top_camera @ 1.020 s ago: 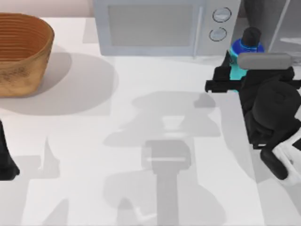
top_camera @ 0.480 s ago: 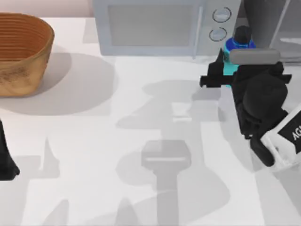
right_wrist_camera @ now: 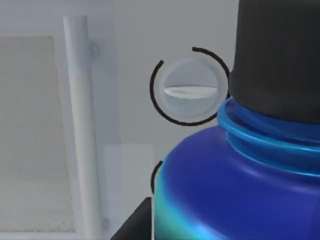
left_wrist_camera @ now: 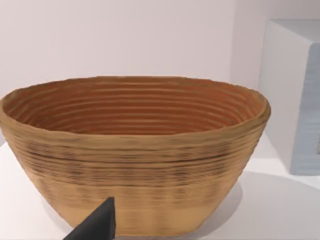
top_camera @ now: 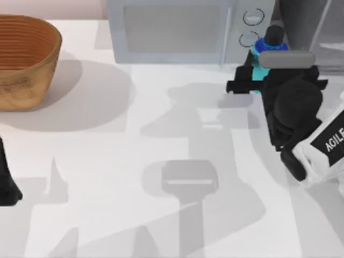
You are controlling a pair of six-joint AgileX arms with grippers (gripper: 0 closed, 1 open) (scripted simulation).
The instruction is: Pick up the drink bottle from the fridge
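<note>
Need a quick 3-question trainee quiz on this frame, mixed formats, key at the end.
1. True or false: the drink bottle has a black cap.
2. Which thing stands at the table's left side? A) basket B) microwave C) fridge
3. Fill in: the right gripper is at the ____ while the left arm stays parked at the left edge.

Key: 1 true; 2 A; 3 drink bottle
</note>
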